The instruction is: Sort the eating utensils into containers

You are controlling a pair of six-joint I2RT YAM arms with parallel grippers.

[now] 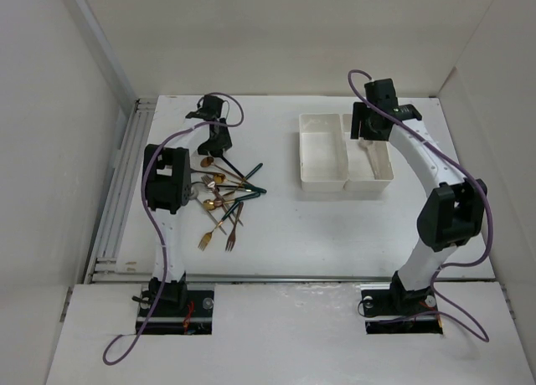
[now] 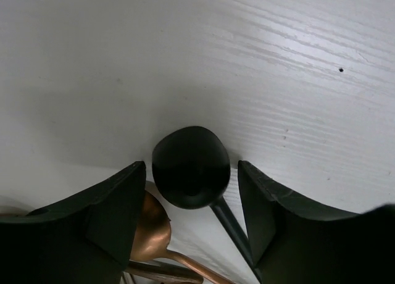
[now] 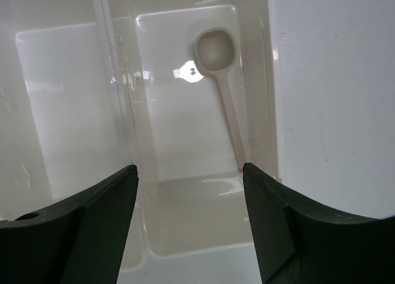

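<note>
Using the white containers (image 1: 323, 187) as our anchor here: two halves joined side by side on the worktop (image 1: 335, 234). The right pincer (image 3: 190, 173) hangs directly over them, released, with nothing between its fingers. Below it we can see a cream spoon (image 3: 216, 49) lying flat in the right-hand half, handle near the outer wall. The other eating utensils (image 1: 224, 197) sit in a loose heap well to the left of the containers. The left pincer (image 2: 191, 173) is down at the heap's far edge, spread open on either side of a black spoon (image 2: 191, 157). There's a small gap on each side of the bowl, so no grip. A copper spoon (image 2: 151, 231) lies just beside the black one.
</note>
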